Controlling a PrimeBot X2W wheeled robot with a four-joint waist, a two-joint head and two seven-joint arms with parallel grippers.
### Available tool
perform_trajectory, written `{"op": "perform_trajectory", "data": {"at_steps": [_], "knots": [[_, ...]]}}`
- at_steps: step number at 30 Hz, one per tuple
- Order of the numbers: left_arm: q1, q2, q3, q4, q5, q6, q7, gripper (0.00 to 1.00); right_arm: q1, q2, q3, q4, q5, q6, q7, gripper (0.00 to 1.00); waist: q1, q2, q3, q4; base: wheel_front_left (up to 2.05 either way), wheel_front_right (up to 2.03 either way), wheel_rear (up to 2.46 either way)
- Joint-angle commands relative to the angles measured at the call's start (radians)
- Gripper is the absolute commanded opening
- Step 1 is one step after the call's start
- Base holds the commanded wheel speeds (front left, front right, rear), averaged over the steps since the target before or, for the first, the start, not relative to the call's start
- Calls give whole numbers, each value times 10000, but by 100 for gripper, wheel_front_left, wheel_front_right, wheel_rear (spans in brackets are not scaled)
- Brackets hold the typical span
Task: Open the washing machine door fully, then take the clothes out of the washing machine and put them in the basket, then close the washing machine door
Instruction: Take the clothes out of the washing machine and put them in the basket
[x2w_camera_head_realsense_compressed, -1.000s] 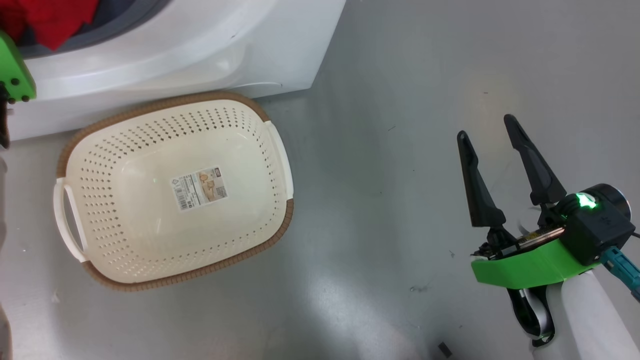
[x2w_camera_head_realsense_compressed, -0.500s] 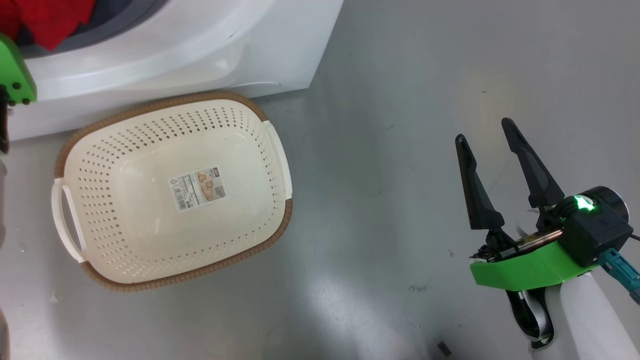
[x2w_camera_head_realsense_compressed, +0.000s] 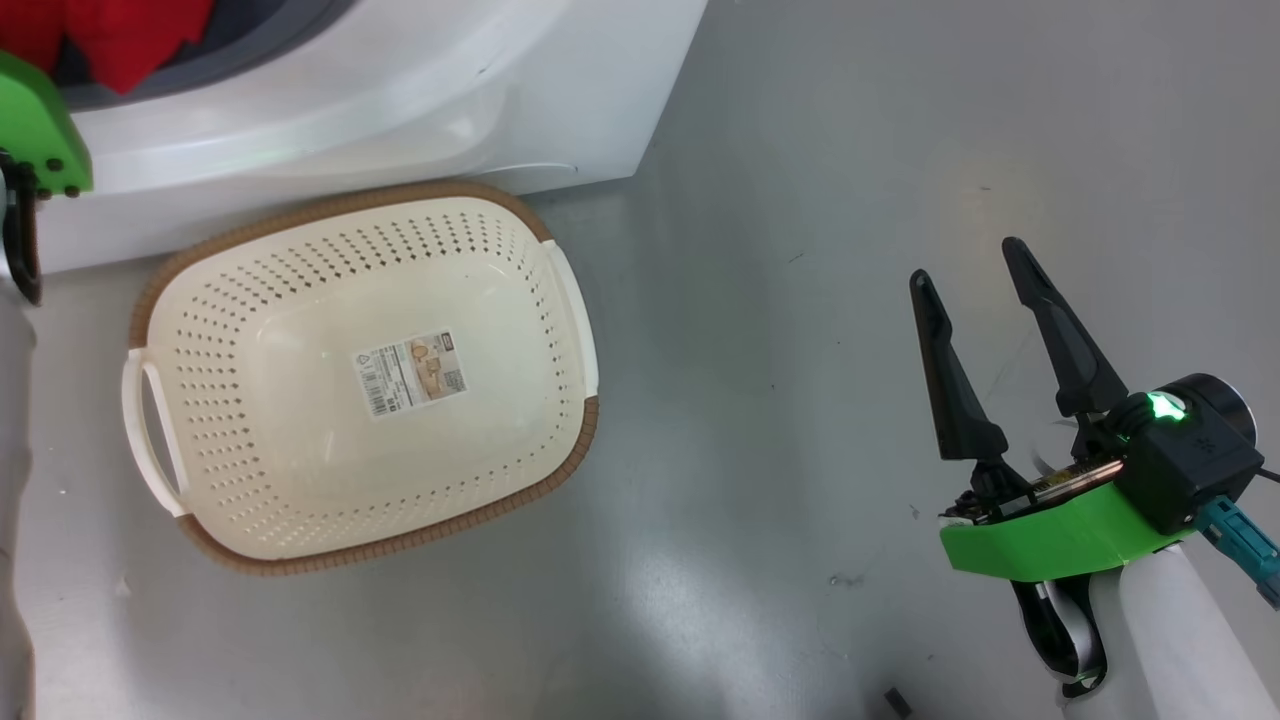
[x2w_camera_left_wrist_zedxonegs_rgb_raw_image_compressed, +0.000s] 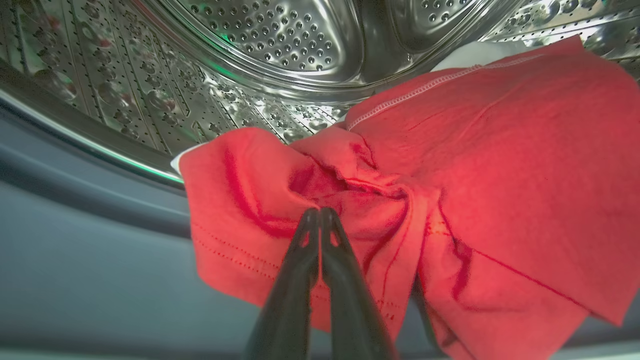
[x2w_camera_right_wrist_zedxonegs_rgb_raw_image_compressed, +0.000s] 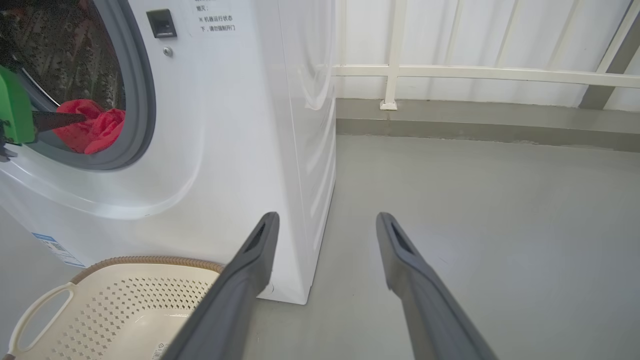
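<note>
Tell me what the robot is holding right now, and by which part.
The left gripper is shut on the red cloth, its fingers pinching a bunched fold near the cloth's middle. The right gripper is open and empty.

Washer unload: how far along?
Done: the washing machine has its drum mouth uncovered. In hand: left gripper shut on a red garment at the drum's lip. Left: the basket is empty, a white piece lies behind the red, then closing the door.
</note>
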Motion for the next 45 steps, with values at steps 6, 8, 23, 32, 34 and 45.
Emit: {"op": "perform_trajectory", "data": {"at_steps": [6, 8, 23, 32, 34, 45], "knots": [[-35, 284, 85, -566, -172, -124, -551, 0, 197, -22, 183, -169, 54, 48, -63, 100, 0, -1, -41, 172, 0, 0, 0], [103, 254, 109, -789, -213, -130, -619, 0, 159, -22, 177, -164, 56, 48, -63, 100, 0, -1, -51, 232, 0, 0, 0], [2413, 223, 756, -4580, -281, 2, -670, 0, -67, -22, 125, -82, 64, 48, -63, 100, 0, -1, -365, 581, 0, 0, 0], [4338, -33, 1368, -7266, -193, -79, -671, 0, -92, -22, 45, -12, 98, 48, -63, 100, 0, -1, -861, 750, 0, 0, 0], [4741, -99, 1484, -7818, -122, -118, -671, 0, -97, -22, 38, 10, 107, 48, -63, 100, 0, -1, -988, 764, 0, 0, 0], [6787, -412, 2119, -9886, 144, -288, -672, 0, 23, -22, -128, 95, 298, 48, -63, 100, 0, -1, -1688, 742, 0, 0, 0]]}}
